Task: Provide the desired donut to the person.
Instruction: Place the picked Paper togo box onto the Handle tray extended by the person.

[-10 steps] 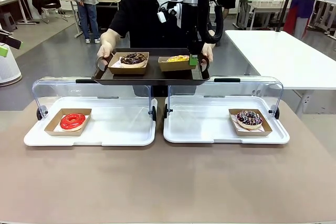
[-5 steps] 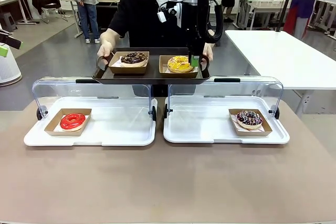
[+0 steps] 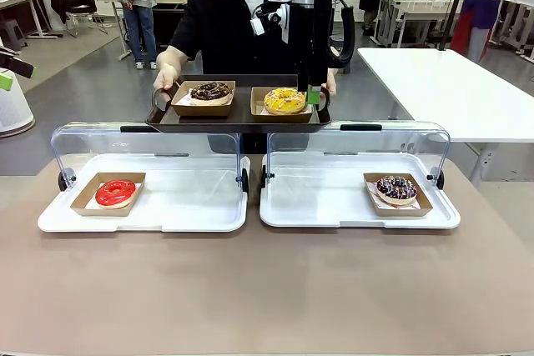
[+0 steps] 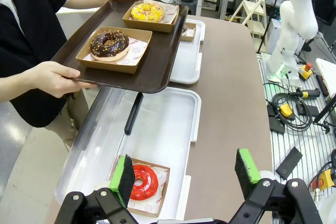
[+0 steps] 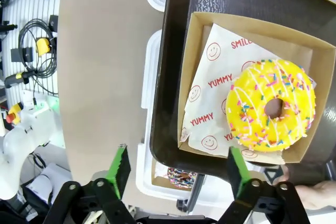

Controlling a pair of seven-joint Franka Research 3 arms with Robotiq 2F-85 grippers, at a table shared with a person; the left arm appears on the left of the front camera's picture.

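The person (image 3: 225,22) stands at the far side and holds a brown tray (image 3: 242,116) in both hands. A chocolate donut (image 3: 209,90) sits in a box on its left half. On the right half, a yellow sprinkled donut (image 3: 284,100) lies flat in its box (image 5: 199,72). My right gripper (image 3: 309,96) hangs at that box's right edge. In the right wrist view the right gripper (image 5: 177,170) is open, with nothing between its fingers. My left gripper (image 4: 185,170) is open well off to the left of a red donut (image 4: 143,181).
Two white display trays (image 3: 167,214) with raised clear lids (image 3: 150,135) stand on the table. The left one holds the red donut (image 3: 115,192), the right one a sprinkled chocolate donut (image 3: 395,188). Bare tabletop (image 3: 267,289) lies in front of them.
The yellow donut's box, tilted in my right gripper a second ago, now lies flat on the person's tray. The right gripper has opened and let go of it.
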